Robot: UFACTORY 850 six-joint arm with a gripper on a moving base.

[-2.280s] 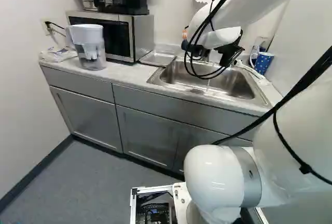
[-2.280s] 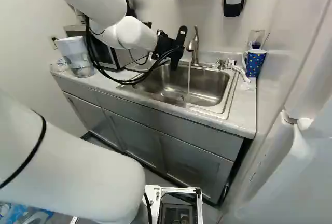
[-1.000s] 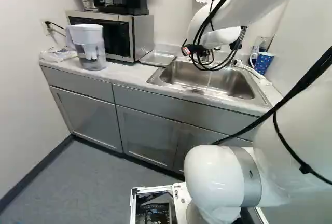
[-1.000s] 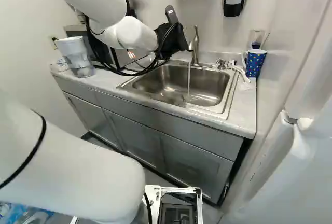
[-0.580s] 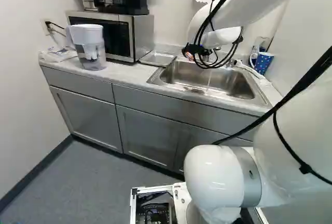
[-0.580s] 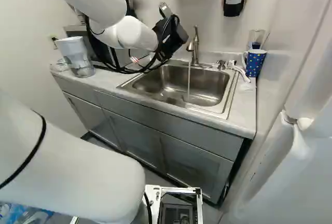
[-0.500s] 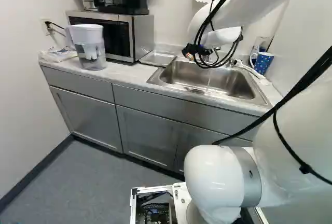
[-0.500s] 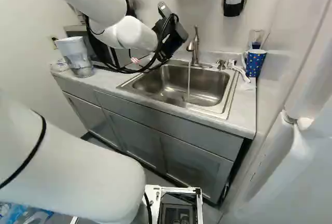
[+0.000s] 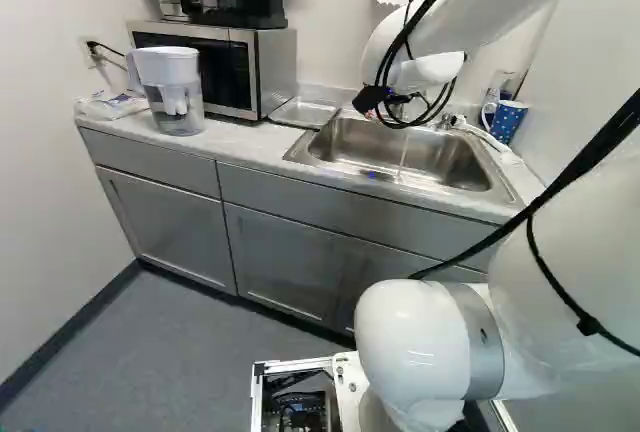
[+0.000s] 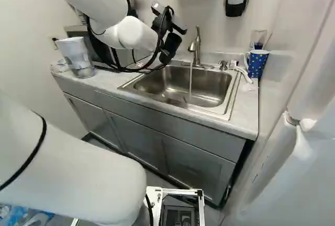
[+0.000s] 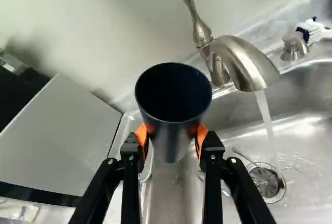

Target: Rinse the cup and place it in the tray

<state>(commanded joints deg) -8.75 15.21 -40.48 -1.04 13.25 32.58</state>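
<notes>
Item: one dark cup (image 11: pixel 174 99), gripped in the claw (image 11: pixel 172 132), beside and clear of the running water (image 11: pixel 266 115); step in hand, apparently rinsing; next move calls for bringing it under that stream, the tray (image 9: pixel 303 114) waiting off the claw's side.

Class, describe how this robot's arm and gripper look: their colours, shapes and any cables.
The arm has smooth, rounded white segments, with a silver-grey band round one joint and loose black cables along it. The gripper is black, with slim linked fingers, small silvery screws and orange pads.
</notes>
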